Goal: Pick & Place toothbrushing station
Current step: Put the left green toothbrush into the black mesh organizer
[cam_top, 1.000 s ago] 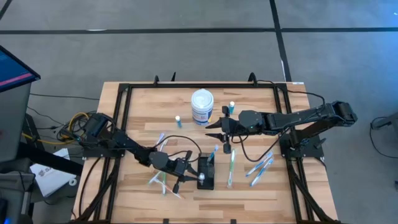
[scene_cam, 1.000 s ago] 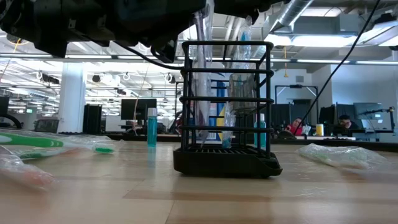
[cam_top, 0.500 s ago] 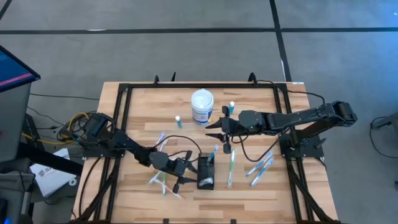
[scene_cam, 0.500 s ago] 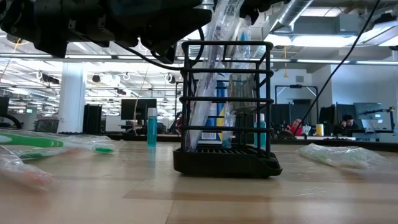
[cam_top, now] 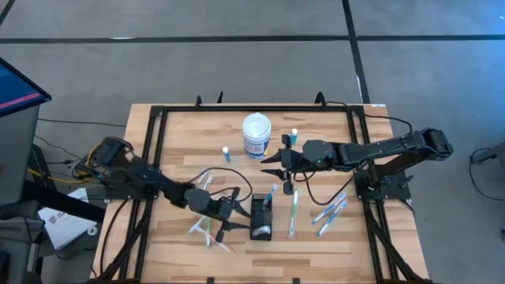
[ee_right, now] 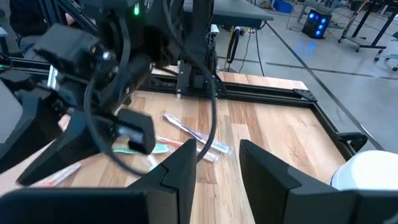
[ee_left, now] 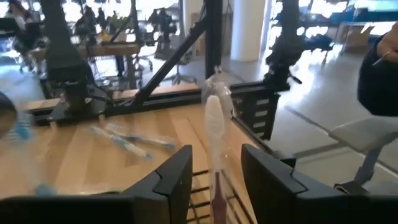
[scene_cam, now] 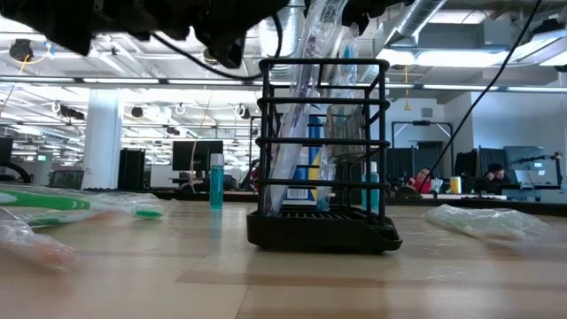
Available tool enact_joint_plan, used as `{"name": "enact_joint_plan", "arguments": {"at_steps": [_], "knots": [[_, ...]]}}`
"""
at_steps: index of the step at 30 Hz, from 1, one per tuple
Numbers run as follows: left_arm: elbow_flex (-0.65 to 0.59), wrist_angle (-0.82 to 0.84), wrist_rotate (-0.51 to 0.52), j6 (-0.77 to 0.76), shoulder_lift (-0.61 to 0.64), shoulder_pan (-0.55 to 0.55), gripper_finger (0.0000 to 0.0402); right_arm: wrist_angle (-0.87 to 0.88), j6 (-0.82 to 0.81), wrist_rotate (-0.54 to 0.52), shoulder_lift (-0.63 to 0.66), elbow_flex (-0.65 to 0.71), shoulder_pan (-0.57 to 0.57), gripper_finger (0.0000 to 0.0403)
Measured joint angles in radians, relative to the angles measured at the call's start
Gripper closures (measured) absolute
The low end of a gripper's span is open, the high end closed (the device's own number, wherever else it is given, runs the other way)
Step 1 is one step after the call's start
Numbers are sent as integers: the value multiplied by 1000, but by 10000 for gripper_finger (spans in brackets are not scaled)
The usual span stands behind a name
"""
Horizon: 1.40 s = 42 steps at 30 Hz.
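Beside left claw (cam_top: 228,218), toothbrushing station (cam_top: 261,218) stands upright.

My left arm reaches in low from the left edge of the tabletop (cam_top: 181,252), stretched toward the middle, its wrist level. The left claw (cam_top: 229,218) sits at the near-centre with its two dark fingers (ee_left: 175,177) spread apart and nothing clamped between them. My right arm comes in from the right side, extended nearly straight across, and the right claw (cam_top: 278,164) hangs mid-tabletop, its fingers (ee_right: 180,163) parted and empty too.
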<state>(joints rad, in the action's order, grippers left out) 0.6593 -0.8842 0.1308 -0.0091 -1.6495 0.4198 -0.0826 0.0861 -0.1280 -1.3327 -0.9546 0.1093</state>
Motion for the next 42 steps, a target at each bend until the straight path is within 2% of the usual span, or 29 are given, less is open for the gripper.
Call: {"name": "enact_joint_plan", "arguments": {"at_steps": [8, 15, 18, 23, 42], "knots": [[0, 518, 150, -270, 224, 2, 290, 0, 0, 0, 0, 0, 0, 290], [0, 923, 157, -603, 354, 2, 303, 1, 0, 0, 0, 0, 0, 290], [-1, 1053, 111, -751, 366, 2, 305, 1, 0, 0, 0, 0, 0, 290], [-1, 1136, 16, -883, 358, 2, 305, 0, 0, 0, 0, 0, 0, 290], [-1, 1278, -147, -1059, 335, 2, 305, 0, -8, 0, 0, 0, 1, 290]]}}
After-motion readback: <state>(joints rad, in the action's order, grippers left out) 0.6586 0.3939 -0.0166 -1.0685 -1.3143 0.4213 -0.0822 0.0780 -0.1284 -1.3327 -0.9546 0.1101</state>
